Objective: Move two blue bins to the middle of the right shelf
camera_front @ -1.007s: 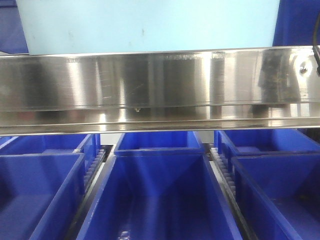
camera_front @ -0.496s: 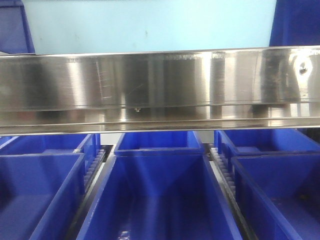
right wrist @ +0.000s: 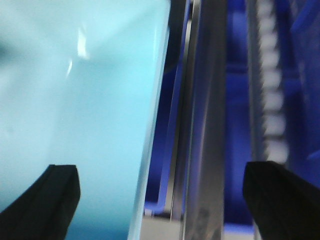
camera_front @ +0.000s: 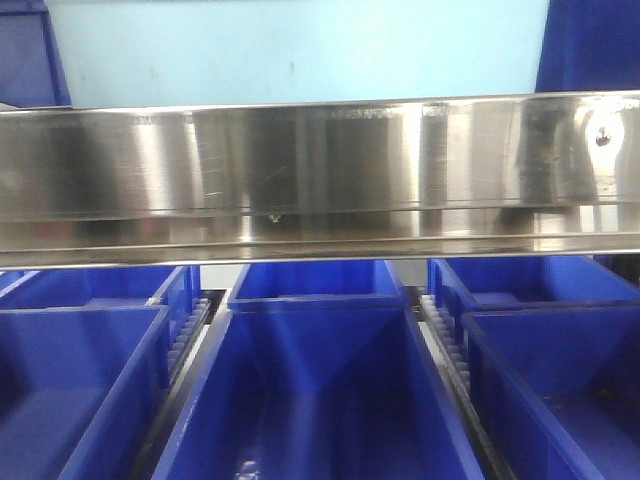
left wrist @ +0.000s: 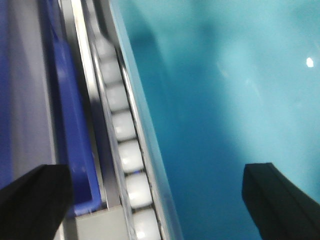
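The left gripper (left wrist: 155, 200) stands wide open, its blunt matte-black fingers (left wrist: 35, 200) at the bottom corners of its wrist view with nothing clamped between them. Across the gap runs a line of white, rounded rollers (left wrist: 122, 127) in a thin metal channel. To one side of them is a smooth, glossy turquoise surface (left wrist: 225, 100) flecked with light. A deep-blue plastic edge (left wrist: 70, 125) lies just beside the rollers on the other side.

The right gripper (right wrist: 170, 200) is spread equally wide and also holds nothing. Between its dark fingertips lie the turquoise surface, a brushed steel strip (right wrist: 207, 125) down the middle, and more rollers beyond, with deep-blue plastic in between. Both wrist views are soft with blur, and the turquoise surface is a bin wall.

From the front, a broad, scratched steel rail (camera_front: 320, 170) crosses the frame, mirroring streaks of light. The turquoise surface rises flat and pale behind it, flanked by dark blue at both top corners.

Below the rail sit more bins (camera_front: 310, 390). They are deep-blue, glossy plastic and open-topped, with walls that taper inward toward the floor. They stand in three lanes separated by roller tracks, with a second row directly behind the first. All of these rest on that lower level, and none is in either gripper.
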Tool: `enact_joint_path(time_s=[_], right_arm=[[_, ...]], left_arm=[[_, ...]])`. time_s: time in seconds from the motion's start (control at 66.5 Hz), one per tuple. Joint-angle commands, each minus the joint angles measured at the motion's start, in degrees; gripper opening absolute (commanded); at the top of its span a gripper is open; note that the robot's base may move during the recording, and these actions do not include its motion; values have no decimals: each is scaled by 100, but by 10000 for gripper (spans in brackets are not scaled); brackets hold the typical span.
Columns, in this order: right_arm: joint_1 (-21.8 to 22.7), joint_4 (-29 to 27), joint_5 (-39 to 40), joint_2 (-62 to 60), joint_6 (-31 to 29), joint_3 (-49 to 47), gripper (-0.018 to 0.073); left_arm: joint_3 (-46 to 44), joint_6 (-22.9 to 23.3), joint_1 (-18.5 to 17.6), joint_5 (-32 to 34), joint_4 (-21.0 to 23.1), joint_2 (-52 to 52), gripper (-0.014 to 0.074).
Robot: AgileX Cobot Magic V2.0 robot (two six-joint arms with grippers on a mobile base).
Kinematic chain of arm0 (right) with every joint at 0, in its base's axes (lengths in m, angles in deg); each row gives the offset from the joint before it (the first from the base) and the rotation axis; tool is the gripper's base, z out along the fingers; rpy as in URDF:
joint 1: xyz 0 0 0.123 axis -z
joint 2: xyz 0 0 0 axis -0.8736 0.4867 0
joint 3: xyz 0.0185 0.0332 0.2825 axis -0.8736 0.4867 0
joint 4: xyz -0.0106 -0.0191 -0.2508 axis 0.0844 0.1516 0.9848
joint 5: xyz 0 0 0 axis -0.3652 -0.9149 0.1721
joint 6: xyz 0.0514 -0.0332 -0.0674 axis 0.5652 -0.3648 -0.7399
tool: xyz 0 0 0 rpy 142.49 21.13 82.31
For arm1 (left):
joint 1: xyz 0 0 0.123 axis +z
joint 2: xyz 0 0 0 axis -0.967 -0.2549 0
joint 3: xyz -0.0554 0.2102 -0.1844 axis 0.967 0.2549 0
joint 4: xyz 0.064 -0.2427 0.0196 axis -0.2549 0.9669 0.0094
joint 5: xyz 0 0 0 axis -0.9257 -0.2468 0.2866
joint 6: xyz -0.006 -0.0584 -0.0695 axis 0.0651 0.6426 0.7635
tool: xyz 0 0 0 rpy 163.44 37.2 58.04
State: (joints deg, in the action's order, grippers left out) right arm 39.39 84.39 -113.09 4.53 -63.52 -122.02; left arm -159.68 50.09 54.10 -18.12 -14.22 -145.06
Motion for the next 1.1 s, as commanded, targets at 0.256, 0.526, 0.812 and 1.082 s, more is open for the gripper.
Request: enact_joint_path(time_s=[0.256,0.526,0.812,1.082], right_arm=[[14,-567,663,23,-22,1171,536],[14,-622,1073,23,-22,1400,527],[14,-908,1226,23,-22,1400,137],[14,-1092,1226,23,-13,1400,-154]], left_arm=[[823,27,9,145,450,66,601],[890,27,19,228,800,-32,585],[890,27,19,350,925,-32,140],[890,27,19,401,1243,-32,-111]])
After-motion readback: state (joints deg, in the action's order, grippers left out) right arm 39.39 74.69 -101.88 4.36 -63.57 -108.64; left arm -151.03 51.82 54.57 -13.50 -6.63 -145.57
